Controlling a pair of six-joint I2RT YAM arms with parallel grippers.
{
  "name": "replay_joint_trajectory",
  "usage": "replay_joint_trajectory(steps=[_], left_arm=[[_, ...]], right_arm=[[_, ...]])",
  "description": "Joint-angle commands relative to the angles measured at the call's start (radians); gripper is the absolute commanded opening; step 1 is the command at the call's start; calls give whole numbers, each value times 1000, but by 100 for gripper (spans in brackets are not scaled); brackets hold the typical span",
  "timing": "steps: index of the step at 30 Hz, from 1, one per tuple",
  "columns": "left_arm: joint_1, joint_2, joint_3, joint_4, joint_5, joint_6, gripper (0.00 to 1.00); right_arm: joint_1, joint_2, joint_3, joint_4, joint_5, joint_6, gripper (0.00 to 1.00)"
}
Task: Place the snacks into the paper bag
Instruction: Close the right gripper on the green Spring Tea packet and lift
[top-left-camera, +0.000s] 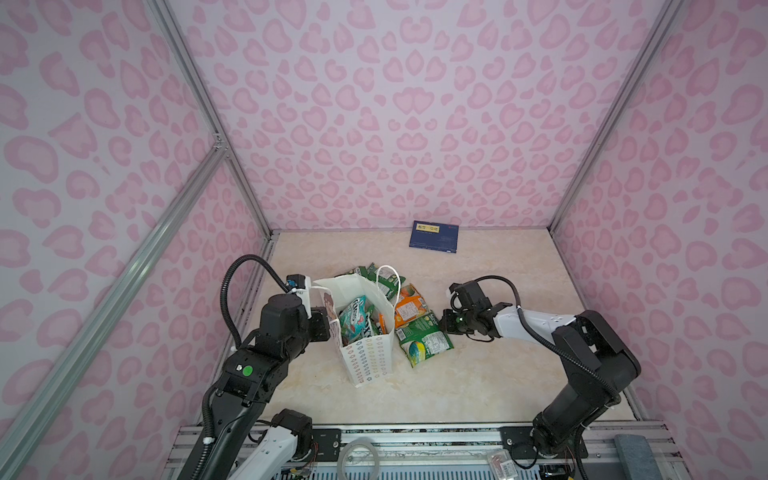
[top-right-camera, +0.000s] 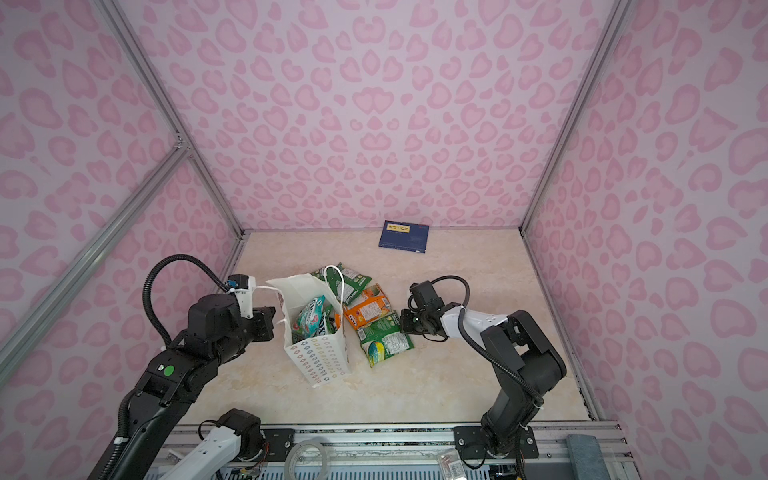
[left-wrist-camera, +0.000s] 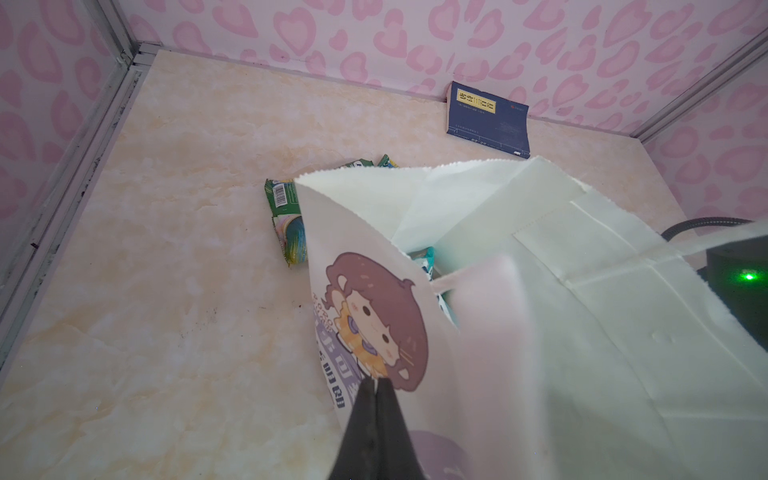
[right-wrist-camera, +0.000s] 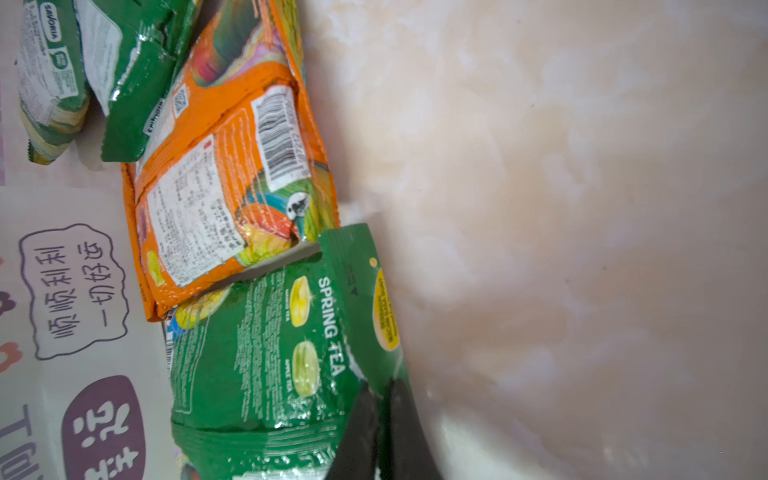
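Note:
The white paper bag (top-left-camera: 365, 357) (top-right-camera: 320, 357) stands open at mid-table, with a teal snack pouch (top-left-camera: 353, 316) and others inside. My left gripper (top-left-camera: 328, 322) (left-wrist-camera: 376, 380) is shut on the bag's left wall, beside the cartoon figure (left-wrist-camera: 374, 320). To the bag's right lie an orange pouch (top-left-camera: 409, 307) (right-wrist-camera: 220, 187) and a green "Spring Tea" pouch (top-left-camera: 424, 340) (right-wrist-camera: 257, 365). My right gripper (top-left-camera: 442, 322) (right-wrist-camera: 380, 384) is shut on that green pouch's right edge. More green pouches (top-left-camera: 382, 276) (left-wrist-camera: 286, 216) lie behind the bag.
A dark blue card (top-left-camera: 434, 237) (left-wrist-camera: 488, 118) lies against the back wall. Pink patterned walls close in three sides. A tape roll (top-left-camera: 357, 457) sits on the metal rail at the front, between the arm bases.

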Motion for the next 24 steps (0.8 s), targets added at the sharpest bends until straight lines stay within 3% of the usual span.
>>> replay_joint_trajectory(steps=[1,24], left_arm=[[1,0,-1,26,7,7,4],[1,17,-3,33,17,8,5]], right_arm=[[-2,-4,-18,29,-4,10,2],[-2,-286,-26,-17,-78,79,0]])
